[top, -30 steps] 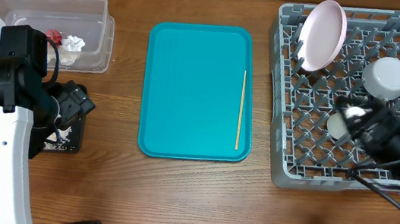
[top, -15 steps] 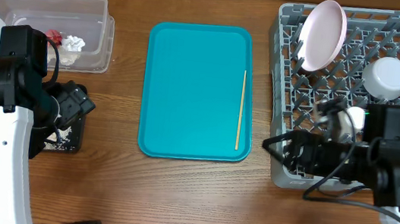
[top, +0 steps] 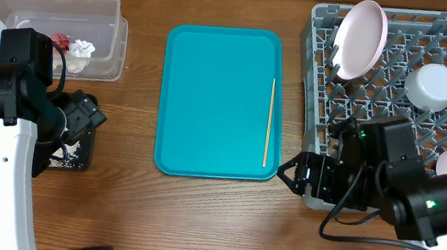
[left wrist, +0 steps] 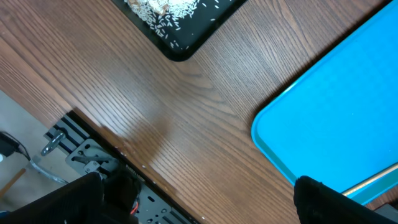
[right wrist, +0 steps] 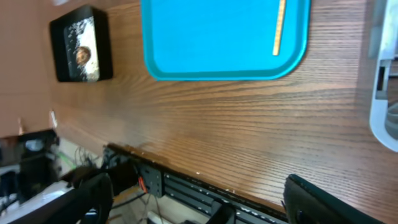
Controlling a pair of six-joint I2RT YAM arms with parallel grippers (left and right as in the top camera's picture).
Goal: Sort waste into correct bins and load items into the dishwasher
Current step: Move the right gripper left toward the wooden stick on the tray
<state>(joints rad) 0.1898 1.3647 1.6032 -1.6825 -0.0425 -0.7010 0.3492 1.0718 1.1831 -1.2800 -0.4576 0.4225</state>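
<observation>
thin wooden stick lies inside the teal tray's right edge; left fingers released, left of tray; right fingers released, off its lower-right corner.

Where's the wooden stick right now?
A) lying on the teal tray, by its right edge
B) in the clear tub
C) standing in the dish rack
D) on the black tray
A: the overhead view shows the thin wooden stick lying flat on the teal tray, running along just inside its right rim.
</observation>
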